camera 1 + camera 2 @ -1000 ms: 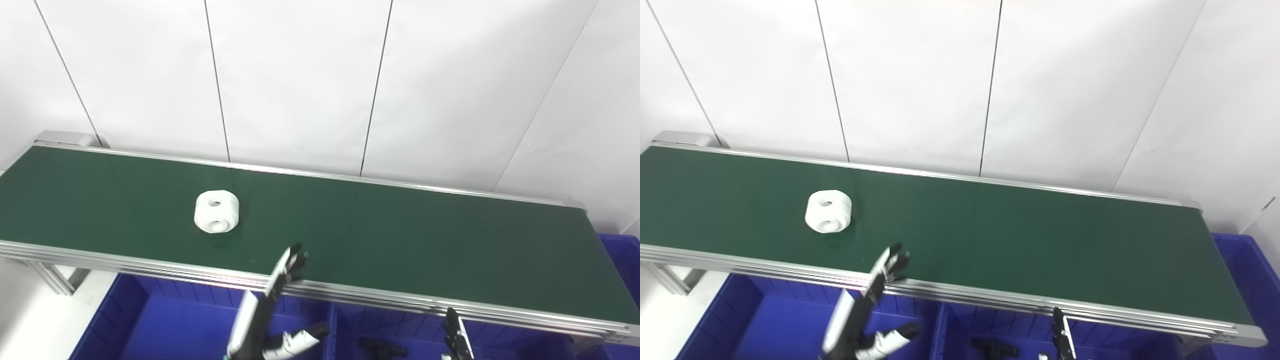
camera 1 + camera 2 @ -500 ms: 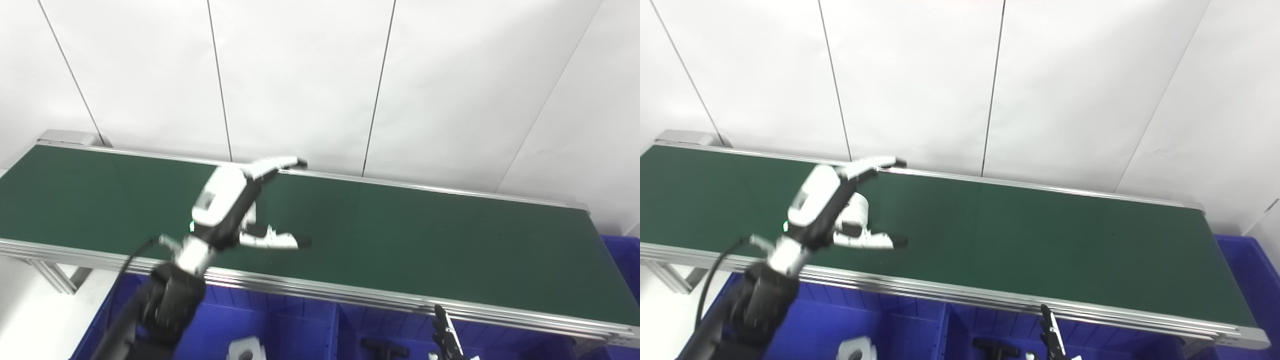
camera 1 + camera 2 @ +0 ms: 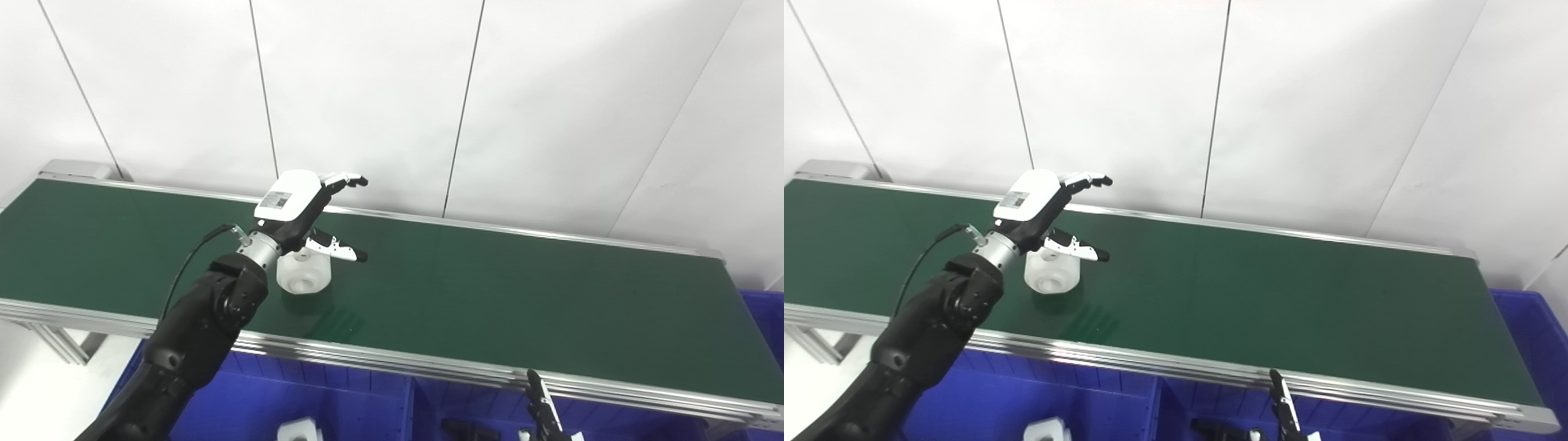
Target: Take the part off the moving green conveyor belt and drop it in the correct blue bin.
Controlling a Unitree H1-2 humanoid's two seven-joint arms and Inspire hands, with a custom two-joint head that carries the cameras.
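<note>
Overhead, left hand (image 3: pixel 294 205): hovers above the white part, fingers spread and extended toward the wall, thumb (image 3: pixel 335 249) stuck out to the side; it grips nothing.
Part (image 3: pixel 303 275): a white block with round holes, resting on the green conveyor belt (image 3: pixel 490 294) just under the palm, near the belt's left half.
Right hand (image 3: pixel 542 411): only dark fingertips poke up at the bottom edge, below the belt's near rail; whether they are spread or closed cannot be told.
Blue bins (image 3: pixel 343 404): sit below the belt's near rail; one holds another white piece (image 3: pixel 298 430), its neighbour a dark piece (image 3: pixel 1220 430).
</note>
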